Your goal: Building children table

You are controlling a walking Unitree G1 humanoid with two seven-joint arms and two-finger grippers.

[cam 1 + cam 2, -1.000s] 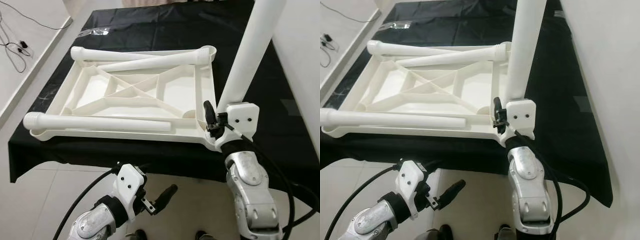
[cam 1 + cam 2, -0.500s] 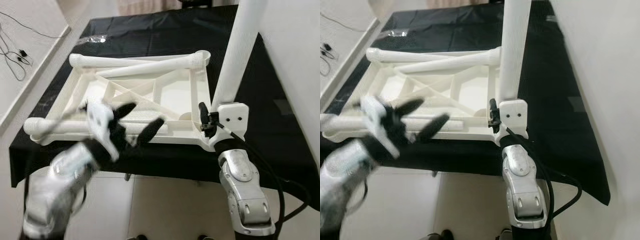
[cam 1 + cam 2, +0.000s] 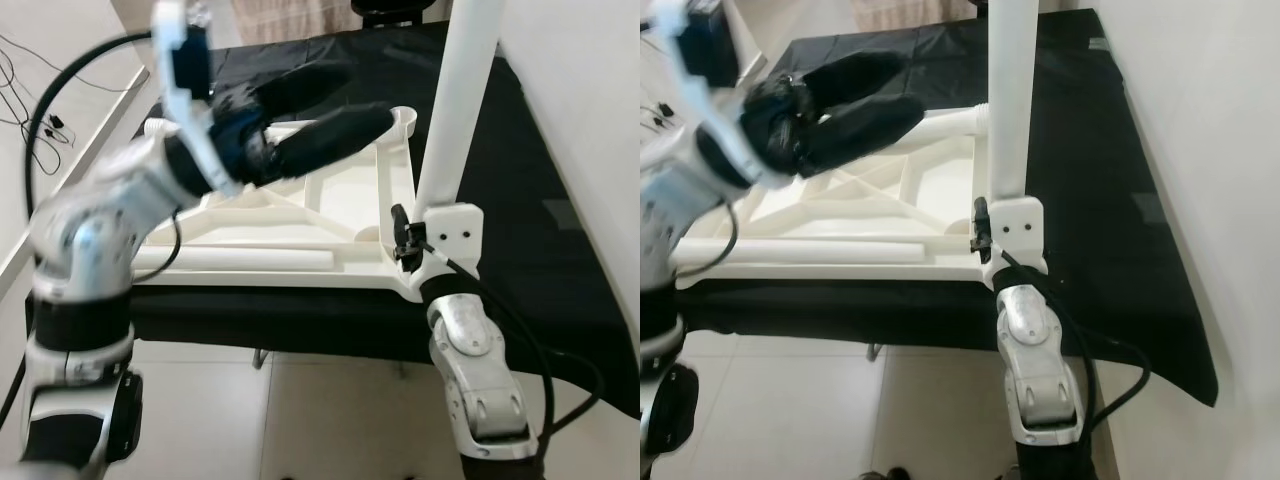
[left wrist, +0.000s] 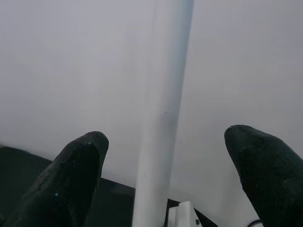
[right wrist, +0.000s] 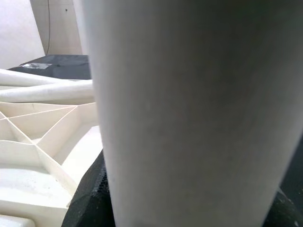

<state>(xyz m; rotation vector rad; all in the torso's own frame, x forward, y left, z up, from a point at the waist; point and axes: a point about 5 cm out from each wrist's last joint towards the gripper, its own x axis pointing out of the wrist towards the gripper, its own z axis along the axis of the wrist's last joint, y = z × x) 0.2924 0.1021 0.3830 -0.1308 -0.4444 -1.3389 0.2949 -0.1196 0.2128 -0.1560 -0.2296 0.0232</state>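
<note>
the right gripper (image 3: 405, 240) has its black fingers closed round the foot of a tall white plastic tube leg (image 3: 458, 100), right where that leg meets the near corner of the upturned white ribbed plastic tabletop (image 3: 330, 190). the right wrist view shows the leg pressed between the dark pads, so the grip looks firm. the leg stands upright, probably because it is being seated in the corner socket and needs steadying there.

the left gripper (image 3: 340, 105) is raised over the tabletop with its two long black fingers (image 3: 335, 135) spread wide and nothing between them. in the left wrist view the upright leg stands ahead of the open fingers, centred in the gap but apart from both pads. by my reading this hand is lining up to take hold higher on the leg, to help press or twist it home.

out from the fingers, three more white tube legs lie flat on the tabletop: one just beside the right gripper along the near edge (image 3: 260, 260), two crossing at the far edge past the left fingers (image 3: 940, 122). the tabletop rests underside up on a table under a black cloth (image 3: 530, 230), with pale floor tiles (image 3: 330, 420) below the right arm. one leg seems in hand, three wait.
</note>
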